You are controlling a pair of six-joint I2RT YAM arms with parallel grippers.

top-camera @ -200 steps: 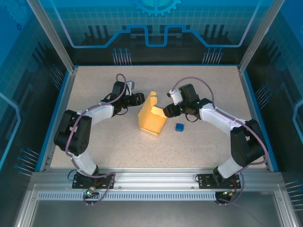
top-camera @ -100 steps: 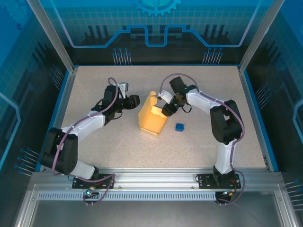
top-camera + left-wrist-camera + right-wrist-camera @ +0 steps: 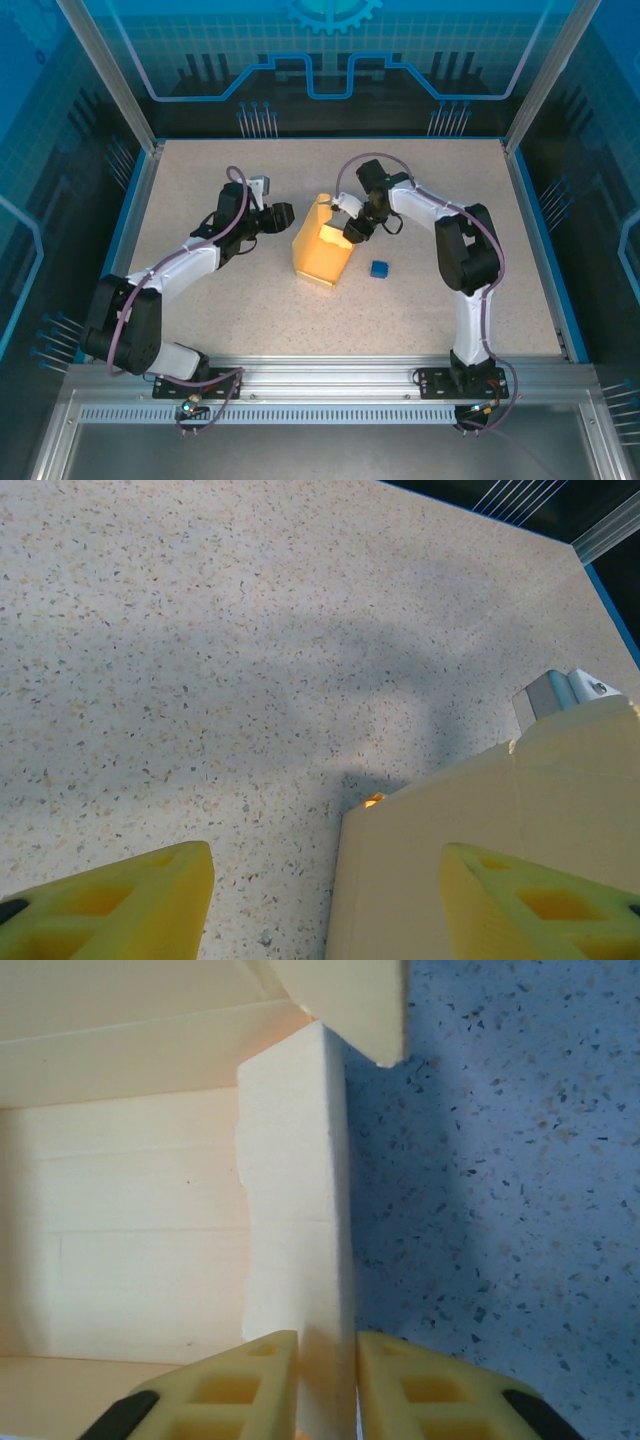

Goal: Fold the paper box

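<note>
The paper box [image 3: 320, 252] is pale yellow cardboard, half folded and standing open-topped in the middle of the table. My right gripper [image 3: 350, 230] sits at its right wall, and in the right wrist view it [image 3: 327, 1385] is shut on the upright edge of that wall [image 3: 300, 1220], with the box's inside to the left. My left gripper [image 3: 283, 214] hovers just left of the box, open. In the left wrist view its yellow fingers [image 3: 120, 900] straddle the box's outer corner [image 3: 480, 820], one finger over the table and one over the cardboard.
A tiny blue cube [image 3: 378, 268] lies on the speckled table just right of the box. A blue rim [image 3: 545, 250] and glass walls enclose the table. Open surface lies in front of the box and behind it.
The right arm lowered its gripper and closed it on the box's right wall. The left arm drew back a little and rose, its gripper staying near the box's left side.
</note>
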